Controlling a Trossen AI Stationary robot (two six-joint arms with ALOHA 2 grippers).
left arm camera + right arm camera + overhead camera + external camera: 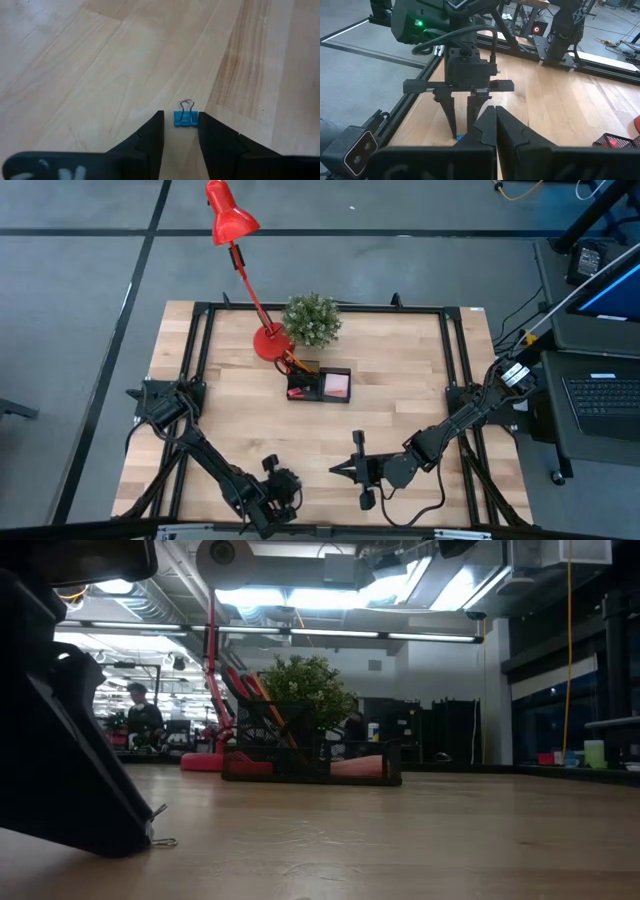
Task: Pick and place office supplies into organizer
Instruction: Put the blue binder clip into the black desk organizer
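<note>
We list a red desk lamp (240, 260), its round base (268, 342) on the wooden table (400, 390), its shade reaching past the far edge. Just beside the base we note a green potted plant (312, 320). To the table's right we record a laptop (608, 402). Beyond the table, in the low view, we count one person (143, 720).

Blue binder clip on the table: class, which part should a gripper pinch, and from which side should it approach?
Pinch the blue body of the binder clip across its two ends, coming straight down from above. It lies flat on the table with its wire loops pointing away, so the ends are free. The left gripper already straddles it this way, fingers either side, not yet closed.
</note>
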